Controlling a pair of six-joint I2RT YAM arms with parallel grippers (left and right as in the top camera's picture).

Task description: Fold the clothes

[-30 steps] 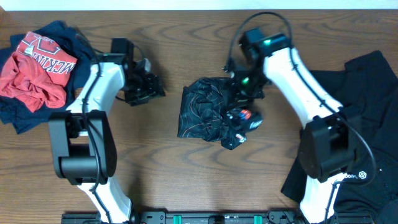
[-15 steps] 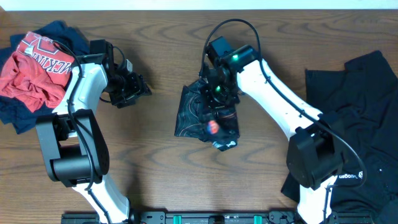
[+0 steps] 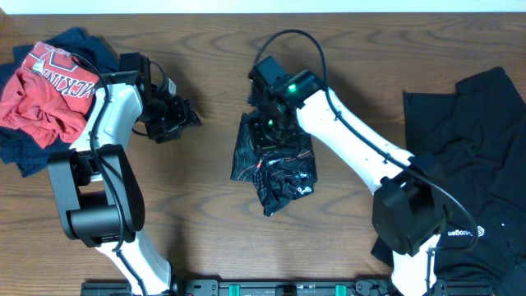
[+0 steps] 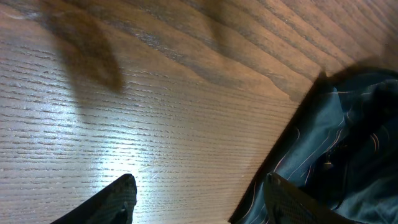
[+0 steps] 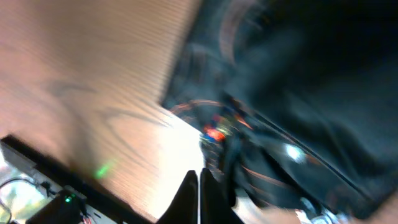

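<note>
Overhead: black line-printed jersey point(image 3: 283, 174) lies bunched; right gripper point(image 3: 276, 131) closed, left gripper point(image 3: 179, 119) apart

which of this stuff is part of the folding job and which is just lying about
Job: jersey, red shirt, navy garment, black garment.
Lying about: no loose non-clothing shows; the rest is just the table.
</note>
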